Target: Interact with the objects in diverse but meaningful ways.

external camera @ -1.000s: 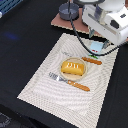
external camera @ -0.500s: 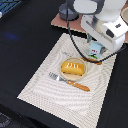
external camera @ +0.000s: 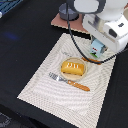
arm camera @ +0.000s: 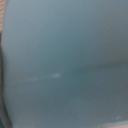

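Your wrist camera is filled almost edge to edge by one blurred pale blue surface (arm camera: 65,60), too close to identify. A faint lighter streak crosses it from about 9 o'clock toward 3 o'clock. A thin dark band runs along the edge near 8 o'clock.

The placemat (external camera: 75,95) looks like woven, ribbed cloth. The yellow bread block (external camera: 73,68) is glossy plastic. The pale blue carton (arm camera: 65,65) is smooth and matt.

No text, label, brand, number or sign can be read in either view. The wrist view is filled by a blurred pale blue carton (arm camera: 64,64) face with no legible print.
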